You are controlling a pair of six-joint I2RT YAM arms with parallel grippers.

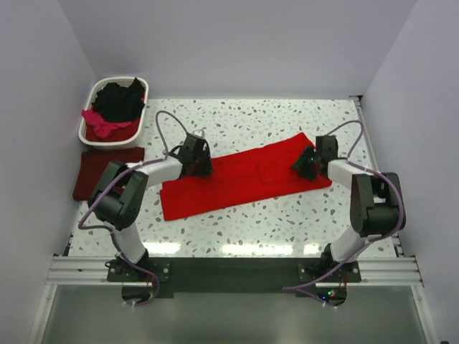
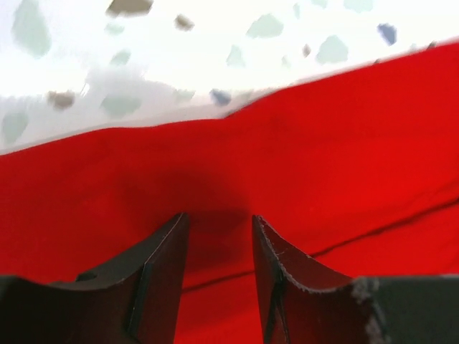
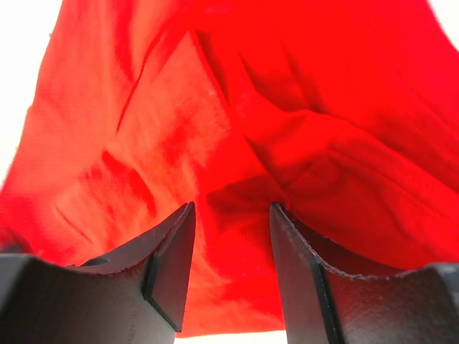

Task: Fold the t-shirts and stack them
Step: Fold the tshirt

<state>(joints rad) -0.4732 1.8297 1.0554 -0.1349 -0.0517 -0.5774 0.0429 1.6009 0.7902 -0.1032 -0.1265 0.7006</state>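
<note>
Across the middle of the top view, the bright red t-shirt lies on the speckled table as a long slanted band, its lower end at the left and its upper end at the right. It looks folded lengthwise. In my judgement the crosswise folds are not yet made.

Left pincer: on the band's upper edge, near its left end. Fingers parted, flat cloth showing in the gap, nothing pinched.

Right pincer: on the band's right end. Fingers likewise parted, with a pucker of red cloth between them. I see no firm pinch.

Done: one dark maroon t-shirt, folded flat at the left edge of the frame, just below the basket. I take it as the base of the stack.

Outstanding: finish the red shirt and set it on the maroon one. Then come the black t-shirt and the magenta-pink t-shirt, both heaped unfolded in the white laundry basket at upper left. Roughly a third complete, by my estimate.

Obstructions: none on the cloth. My left arm lies between the red band and the maroon shirt, so the carry across needs care.
</note>
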